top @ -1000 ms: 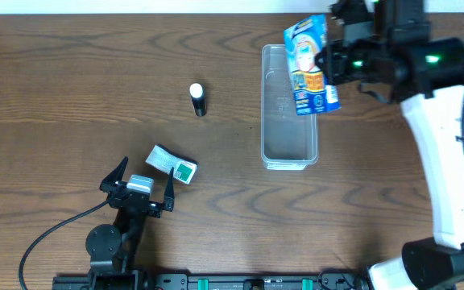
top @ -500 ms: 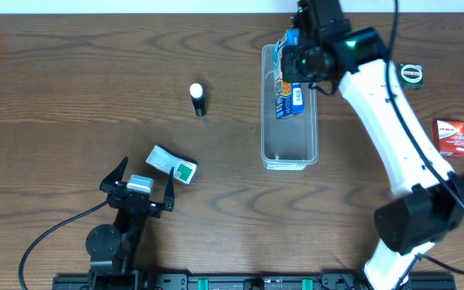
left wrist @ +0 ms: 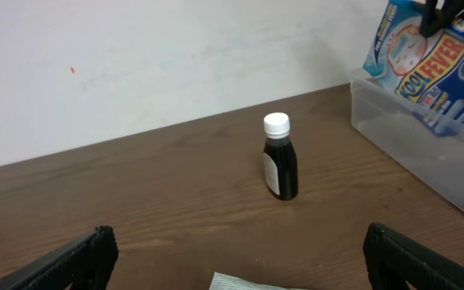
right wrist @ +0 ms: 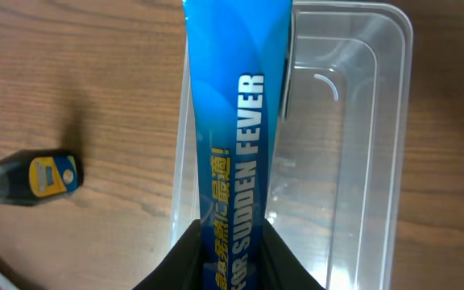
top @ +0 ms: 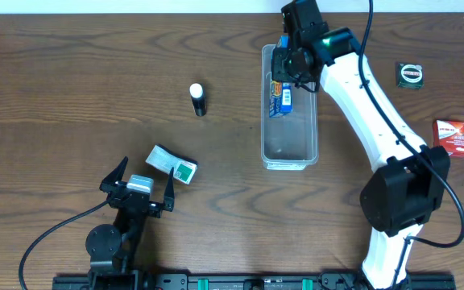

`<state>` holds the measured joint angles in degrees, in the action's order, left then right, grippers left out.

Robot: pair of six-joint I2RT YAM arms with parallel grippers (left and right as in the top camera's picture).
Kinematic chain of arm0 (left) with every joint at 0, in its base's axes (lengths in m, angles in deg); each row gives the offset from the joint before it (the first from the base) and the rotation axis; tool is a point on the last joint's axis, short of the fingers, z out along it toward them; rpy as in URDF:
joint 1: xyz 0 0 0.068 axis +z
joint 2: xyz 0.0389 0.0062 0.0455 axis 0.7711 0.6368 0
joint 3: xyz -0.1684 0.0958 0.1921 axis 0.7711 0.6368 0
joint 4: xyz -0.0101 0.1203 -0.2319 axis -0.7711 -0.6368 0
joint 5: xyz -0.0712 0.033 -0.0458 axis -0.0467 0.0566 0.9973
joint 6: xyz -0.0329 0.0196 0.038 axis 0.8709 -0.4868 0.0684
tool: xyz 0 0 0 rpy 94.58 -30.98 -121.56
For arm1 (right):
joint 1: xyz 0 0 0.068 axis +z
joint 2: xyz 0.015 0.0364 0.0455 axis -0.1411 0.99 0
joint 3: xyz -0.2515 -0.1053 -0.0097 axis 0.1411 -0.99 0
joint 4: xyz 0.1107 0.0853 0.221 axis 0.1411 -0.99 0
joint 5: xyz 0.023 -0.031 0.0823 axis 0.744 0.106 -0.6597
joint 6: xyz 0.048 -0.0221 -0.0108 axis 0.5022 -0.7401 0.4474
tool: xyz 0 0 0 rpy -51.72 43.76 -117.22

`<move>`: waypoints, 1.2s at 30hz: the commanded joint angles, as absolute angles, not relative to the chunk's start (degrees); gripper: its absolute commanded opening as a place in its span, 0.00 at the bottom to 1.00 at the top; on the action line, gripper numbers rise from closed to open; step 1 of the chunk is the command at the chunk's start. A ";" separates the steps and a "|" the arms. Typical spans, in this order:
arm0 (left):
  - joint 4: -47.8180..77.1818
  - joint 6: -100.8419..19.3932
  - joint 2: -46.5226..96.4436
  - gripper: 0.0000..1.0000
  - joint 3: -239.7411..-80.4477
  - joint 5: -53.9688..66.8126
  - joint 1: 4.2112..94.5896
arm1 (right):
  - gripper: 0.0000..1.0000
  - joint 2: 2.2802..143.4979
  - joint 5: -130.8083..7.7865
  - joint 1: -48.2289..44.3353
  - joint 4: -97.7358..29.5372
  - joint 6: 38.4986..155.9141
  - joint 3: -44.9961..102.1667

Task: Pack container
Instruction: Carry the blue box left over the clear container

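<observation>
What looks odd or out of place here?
Only the blue box: gripped by the right hand, it leans at a tilt in the far end of the clear container, poking above the rim instead of lying flat. Nothing looks spilled or damaged.

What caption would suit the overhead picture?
Right claw holds a blue Kool Fever box partway into the clear container; left claw rests open.

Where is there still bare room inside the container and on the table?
Free: the near half of the container, between the blue box and the near end wall; the table between bottle and container. Crowded: its far half, where the right gripper holds the blue box; the white-green box beside the open left gripper.
</observation>
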<state>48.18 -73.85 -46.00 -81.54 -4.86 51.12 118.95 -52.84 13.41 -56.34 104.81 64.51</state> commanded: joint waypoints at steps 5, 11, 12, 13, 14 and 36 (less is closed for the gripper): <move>46.34 -74.15 -46.09 0.98 -80.45 -4.31 51.40 | 0.19 122.01 -51.97 14.61 -54.09 106.06 65.18; 46.34 -74.15 -46.09 0.98 -80.45 -4.31 51.40 | 0.20 123.83 -51.97 15.22 -52.89 106.04 65.18; 46.34 -74.15 -46.09 0.98 -80.45 -4.31 51.40 | 0.20 124.02 -51.97 15.29 -52.69 106.04 65.18; 46.34 -74.15 -46.09 0.98 -80.45 -4.31 51.40 | 0.20 124.26 -51.97 15.29 -52.54 106.04 65.18; 46.32 -74.15 -46.09 0.98 -80.45 -4.31 51.40 | 0.20 124.39 -51.95 15.29 -52.40 106.01 65.18; 46.34 -74.15 -46.09 0.98 -80.45 -4.31 51.40 | 0.22 124.39 -53.54 15.16 -52.08 105.03 65.18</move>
<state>48.16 -73.85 -46.00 -81.54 -4.86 51.12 124.46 -52.54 14.52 -52.45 105.29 64.51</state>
